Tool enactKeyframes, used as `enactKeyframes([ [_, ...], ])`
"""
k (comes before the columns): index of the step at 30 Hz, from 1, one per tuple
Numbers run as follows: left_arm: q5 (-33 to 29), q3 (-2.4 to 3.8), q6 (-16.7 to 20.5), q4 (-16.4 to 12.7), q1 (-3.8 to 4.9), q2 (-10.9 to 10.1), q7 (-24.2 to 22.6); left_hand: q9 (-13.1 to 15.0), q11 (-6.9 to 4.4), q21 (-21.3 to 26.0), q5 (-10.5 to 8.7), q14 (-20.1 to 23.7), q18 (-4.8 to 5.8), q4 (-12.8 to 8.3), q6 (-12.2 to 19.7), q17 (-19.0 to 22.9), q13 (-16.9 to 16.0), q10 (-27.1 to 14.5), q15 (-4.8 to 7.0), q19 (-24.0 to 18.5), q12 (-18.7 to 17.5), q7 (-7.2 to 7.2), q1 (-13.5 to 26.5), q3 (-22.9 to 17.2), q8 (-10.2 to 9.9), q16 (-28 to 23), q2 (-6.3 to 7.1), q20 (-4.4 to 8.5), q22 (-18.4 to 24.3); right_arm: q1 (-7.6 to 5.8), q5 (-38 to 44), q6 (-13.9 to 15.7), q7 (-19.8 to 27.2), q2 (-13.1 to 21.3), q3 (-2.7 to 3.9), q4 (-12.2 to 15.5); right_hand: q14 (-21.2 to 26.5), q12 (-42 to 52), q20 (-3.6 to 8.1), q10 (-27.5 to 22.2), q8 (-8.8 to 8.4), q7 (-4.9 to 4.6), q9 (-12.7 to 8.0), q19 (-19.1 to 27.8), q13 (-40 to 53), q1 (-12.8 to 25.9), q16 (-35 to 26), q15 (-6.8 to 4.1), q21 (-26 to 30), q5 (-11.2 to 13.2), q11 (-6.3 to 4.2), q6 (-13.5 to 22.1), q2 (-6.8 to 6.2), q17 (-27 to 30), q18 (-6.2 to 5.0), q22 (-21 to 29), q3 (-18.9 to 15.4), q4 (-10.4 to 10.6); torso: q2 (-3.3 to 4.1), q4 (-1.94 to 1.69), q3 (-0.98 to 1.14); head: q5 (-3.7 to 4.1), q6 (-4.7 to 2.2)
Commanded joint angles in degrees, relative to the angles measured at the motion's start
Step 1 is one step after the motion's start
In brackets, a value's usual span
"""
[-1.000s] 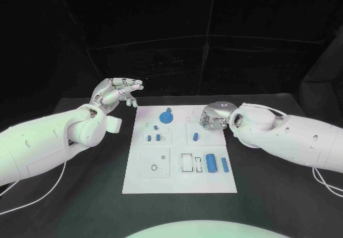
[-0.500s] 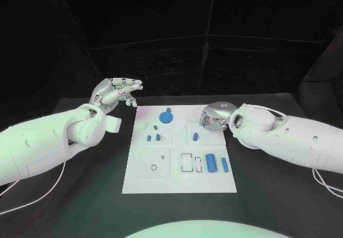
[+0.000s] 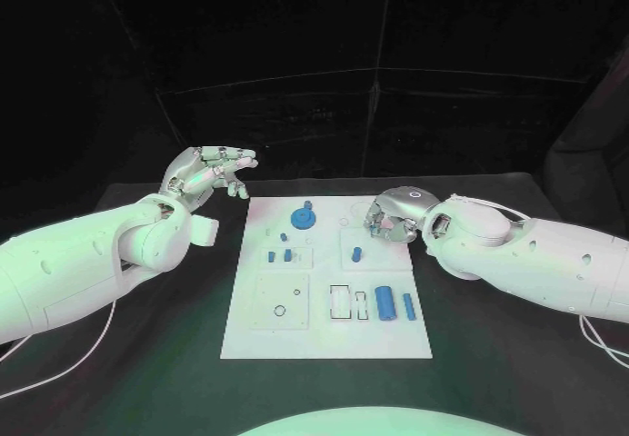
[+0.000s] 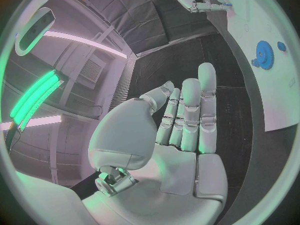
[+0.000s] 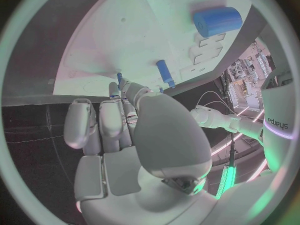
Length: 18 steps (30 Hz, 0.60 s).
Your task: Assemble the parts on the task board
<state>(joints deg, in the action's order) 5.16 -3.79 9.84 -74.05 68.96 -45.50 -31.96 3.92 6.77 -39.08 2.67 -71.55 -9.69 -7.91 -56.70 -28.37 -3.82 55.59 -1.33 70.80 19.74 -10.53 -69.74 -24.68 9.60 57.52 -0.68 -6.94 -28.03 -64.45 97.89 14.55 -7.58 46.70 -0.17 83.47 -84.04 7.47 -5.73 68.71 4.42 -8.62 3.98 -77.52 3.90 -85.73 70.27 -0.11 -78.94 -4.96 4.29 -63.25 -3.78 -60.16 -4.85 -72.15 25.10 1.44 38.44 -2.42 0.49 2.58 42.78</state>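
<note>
Plastic parts, metal hand back, matt table

The task board (image 3: 328, 318) looks like smooth white plastic with little shine, the blue parts (image 3: 385, 302) like smooth plastic, the back of the right hand (image 3: 210, 173) like glossy silver metal, and the black table (image 3: 498, 318) is matt.

White task board (image 3: 263, 327) flat on table, blue parts (image 3: 385, 302) scattered on it
</note>
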Motion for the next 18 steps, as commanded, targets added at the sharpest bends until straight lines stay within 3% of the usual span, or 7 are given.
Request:
enactKeyframes([
  [1,-0.4,0.05,0.8,0.0,0.11,0.0,-0.4,0.0,-0.07,0.2,0.12,0.4,-0.73,0.0,0.2,0.1,0.0,-0.3,-0.04,-0.4,0.1,-0.23,0.2,0.3,0.2,-0.3,0.21,0.12,0.1,-0.12,-1.5,3.5,0.1,0.4,0.05,0.6,-1.3,-0.4,-0.15,0.3,-0.26,0.02,0.0,-0.3,0.0,0.6,0.2,-0.20,-0.2,0.4,0.15,-0.4,0.05,0.0,0.56,-0.1,0.4,0.0,-0.01,-0.05,-0.03,-0.14,-0.33],
  [8,-0.4,0.05,1.4,0.0,0.13,-0.1,-0.8,0.0,-0.06,0.2,0.12,0.4,-0.73,0.0,0.2,0.1,0.0,-0.3,-0.04,-0.4,0.1,-0.24,0.2,0.3,0.2,-0.3,0.21,0.11,0.1,-0.22,-3.5,4.2,-0.5,2.2,0.25,3.4,-1.3,-0.3,-0.16,0.5,-0.20,0.06,0.1,-0.5,0.0,1.1,0.4,-0.20,-0.4,0.5,0.13,-0.5,-0.02,-0.1,0.63,-0.4,0.7,-0.1,0.02,0.03,-0.04,-0.45,-0.47],
  [18,-0.4,0.05,1.7,-0.2,0.13,-0.2,-1.1,0.0,-0.05,0.2,0.12,0.5,-0.73,0.0,0.2,0.1,0.0,-0.4,-0.05,-0.4,0.2,-0.25,0.2,0.3,0.2,-0.3,0.19,0.10,0.1,-0.31,-6.6,6.7,0.6,3.3,1.06,11.4,-1.3,-0.4,-0.15,0.5,-0.22,0.04,0.1,-0.6,0.0,1.2,0.5,-0.22,-0.6,0.2,0.13,-0.5,-0.25,-0.2,0.67,-0.6,1.1,-0.5,-0.01,-0.04,-0.10,-0.99,-0.09],
])
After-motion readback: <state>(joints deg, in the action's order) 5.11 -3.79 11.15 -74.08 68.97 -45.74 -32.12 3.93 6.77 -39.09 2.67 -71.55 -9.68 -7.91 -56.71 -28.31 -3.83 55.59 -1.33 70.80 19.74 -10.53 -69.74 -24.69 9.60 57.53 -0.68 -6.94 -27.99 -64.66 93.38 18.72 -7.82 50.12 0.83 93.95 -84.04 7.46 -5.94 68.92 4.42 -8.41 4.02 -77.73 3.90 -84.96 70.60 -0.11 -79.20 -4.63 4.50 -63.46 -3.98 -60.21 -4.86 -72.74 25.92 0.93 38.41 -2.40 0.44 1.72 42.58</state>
